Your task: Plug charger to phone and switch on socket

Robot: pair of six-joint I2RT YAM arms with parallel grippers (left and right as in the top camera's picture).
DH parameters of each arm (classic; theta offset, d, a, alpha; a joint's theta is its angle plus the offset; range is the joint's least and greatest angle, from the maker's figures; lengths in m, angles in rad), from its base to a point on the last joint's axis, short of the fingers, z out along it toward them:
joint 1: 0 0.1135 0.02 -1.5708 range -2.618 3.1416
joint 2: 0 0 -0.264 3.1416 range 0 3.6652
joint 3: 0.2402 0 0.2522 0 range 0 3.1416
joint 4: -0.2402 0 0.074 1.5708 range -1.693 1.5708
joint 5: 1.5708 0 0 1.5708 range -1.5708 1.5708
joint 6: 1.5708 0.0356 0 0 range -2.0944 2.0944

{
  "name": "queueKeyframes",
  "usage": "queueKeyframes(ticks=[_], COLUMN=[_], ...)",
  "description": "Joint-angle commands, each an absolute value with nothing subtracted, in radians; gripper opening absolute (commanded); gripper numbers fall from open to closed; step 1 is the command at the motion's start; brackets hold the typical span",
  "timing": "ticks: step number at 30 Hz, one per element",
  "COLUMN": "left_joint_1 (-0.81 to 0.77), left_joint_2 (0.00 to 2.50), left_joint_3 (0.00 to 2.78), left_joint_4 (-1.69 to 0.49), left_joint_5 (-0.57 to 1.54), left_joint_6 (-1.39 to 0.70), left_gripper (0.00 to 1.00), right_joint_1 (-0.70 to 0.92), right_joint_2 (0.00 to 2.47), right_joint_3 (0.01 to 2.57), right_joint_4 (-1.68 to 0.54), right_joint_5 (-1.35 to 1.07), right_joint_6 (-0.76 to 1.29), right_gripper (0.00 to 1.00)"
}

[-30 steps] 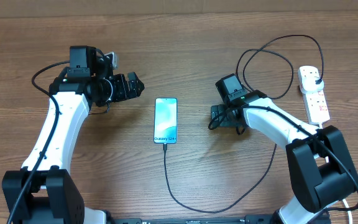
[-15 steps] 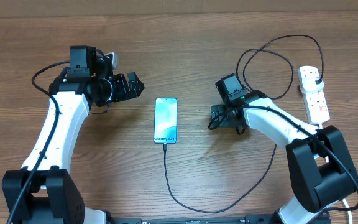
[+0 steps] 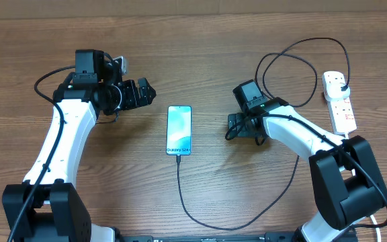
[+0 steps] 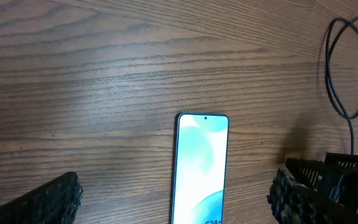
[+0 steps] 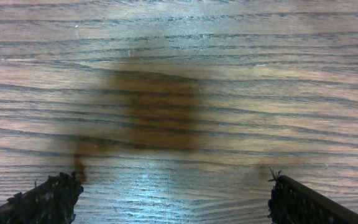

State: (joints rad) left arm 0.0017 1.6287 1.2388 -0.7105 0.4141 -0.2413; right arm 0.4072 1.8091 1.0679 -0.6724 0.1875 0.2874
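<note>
- My left gripper [image 3: 145, 93] sits left of the phone [image 3: 179, 130], slightly above its top end, well clear of it. Jaws spread wide, nothing held, nothing touched.
- In the left wrist view both fingers [image 4: 50, 200] show at the bottom corners, and the phone's top end lies between them, further out. No contact.
- The phone lies flat on the table [image 3: 200, 40], screen up and lit blue-teal, with the "Galaxy" end toward me.
- The charger [image 3: 180, 195] tip meets the phone's near edge. The cable runs down from the phone, swings right of it, then loops up to the black plug [image 3: 342, 83].
- My right gripper [image 3: 242, 126] is right of the phone, apart from it, pointed down at bare wood. Jaws fully apart, empty.
- The right wrist view shows only the fingers [image 5: 47, 198] and tabletop with a shadow patch.
- The socket [image 3: 339, 101] is far right of the phone, black plug seated in its far end. Can't tell the switch position.
</note>
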Motion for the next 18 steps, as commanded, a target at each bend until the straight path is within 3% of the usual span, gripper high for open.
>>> queueKeyframes(ticks=[1,18], left_joint_1=[0.006,0.006], left_joint_2=[1.586,1.435], left_joint_3=[1.252,1.127], left_joint_4=[-0.710,-0.710], left_joint_5=[0.407,0.407], left_joint_6=[-0.240,-0.240], left_gripper=[1.00,1.00], right_joint_1=[0.406,0.406], right_joint_2=[1.795,1.795], right_joint_3=[1.086,1.086], right_joint_4=[-0.667,-0.667], right_joint_5=[0.198,0.198], right_joint_6=[0.283,0.283], right_gripper=[1.00,1.00])
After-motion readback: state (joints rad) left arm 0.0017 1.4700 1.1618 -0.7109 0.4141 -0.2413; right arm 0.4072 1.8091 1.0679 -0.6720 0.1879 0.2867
